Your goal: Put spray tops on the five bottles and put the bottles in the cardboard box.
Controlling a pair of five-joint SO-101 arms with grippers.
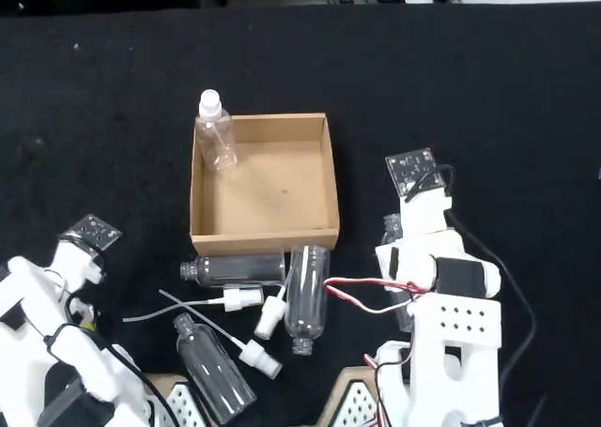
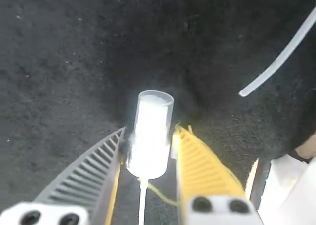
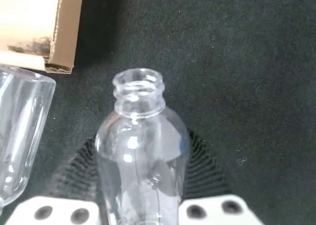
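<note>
My left gripper [image 2: 148, 132] is part open around a white spray top [image 2: 152, 111], its thin tube running back between the grey and yellow fingers. My right gripper [image 3: 143, 138] is shut on a clear, uncapped bottle [image 3: 140, 151], beside the cardboard box [image 1: 265, 235]; in the high view that bottle's neck [image 1: 392, 228] sticks out under the right arm. A bottle with a spray top [image 1: 216, 134] leans in the box's far left corner. Three uncapped bottles [image 1: 235, 269] [image 1: 308, 294] [image 1: 212, 367] lie in front of the box, with three loose spray tops [image 1: 240, 300] [image 1: 270, 318] [image 1: 259, 357] among them.
The black cloth [image 1: 488, 99] covers the table. The left arm [image 1: 56, 305] stands at the near left, the right arm [image 1: 441, 296] at the near right. The tube [image 2: 279, 59] of another spray top lies near my left gripper. The box's corner [image 3: 54, 32] and another bottle [image 3: 19, 131] are to the left of the held bottle.
</note>
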